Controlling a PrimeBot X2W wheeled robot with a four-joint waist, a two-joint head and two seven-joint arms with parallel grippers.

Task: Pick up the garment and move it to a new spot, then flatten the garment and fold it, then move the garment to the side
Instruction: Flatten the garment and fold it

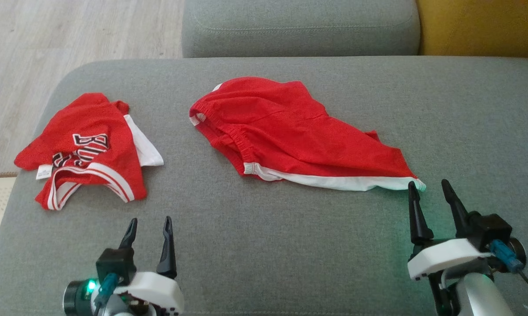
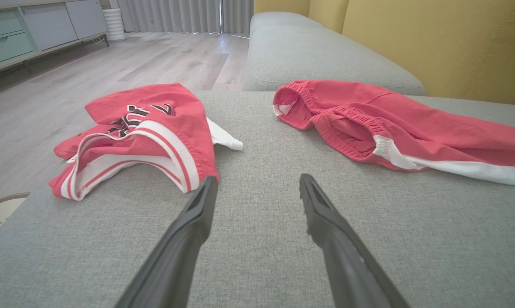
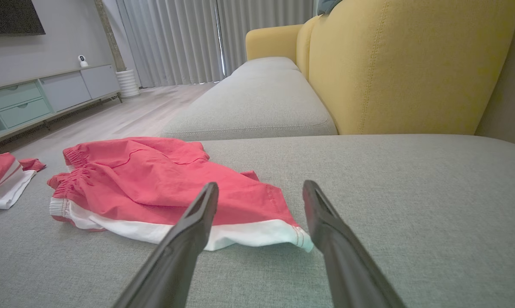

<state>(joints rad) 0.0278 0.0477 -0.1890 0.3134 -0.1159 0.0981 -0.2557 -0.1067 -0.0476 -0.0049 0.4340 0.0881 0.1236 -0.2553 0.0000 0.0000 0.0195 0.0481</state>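
**Work surface.** A grey woven-fabric sofa cushion (image 1: 290, 245) carries all items.

**Task item.** The red cotton shorts with an elastic waistband and a white hem band (image 1: 299, 131) lie at the middle of the cushion. They are flat but wrinkled. The waistband opening is at the end towards the robot's left. The white hem runs along the near edge and ends in a corner at the robot's right.

**Right gripper.** The right gripper (image 1: 429, 182) is at the right-hand hem corner of the shorts. Its two dark fingers are spread wide and hold nothing. In the head view the left fingertip meets the hem corner. In the right wrist view the corner lies in the gap between the two tips, closer to the right finger. Whether a finger is touching the cloth cannot be determined.

**Left gripper.** The left gripper (image 1: 150, 219) is well to the left of the shorts and nearer the robot. Its fingers are also parted, with nothing between them.

**Other items.**
- A crumpled red mesh jersey with white striped trim and black lettering (image 1: 88, 145) lies well apart from the shorts, on their waistband side.
- A second grey seat cushion (image 1: 299, 26) lies beyond the shorts.
- A yellow upholstered backrest (image 1: 483, 26) stands beyond the shorts and to their right.
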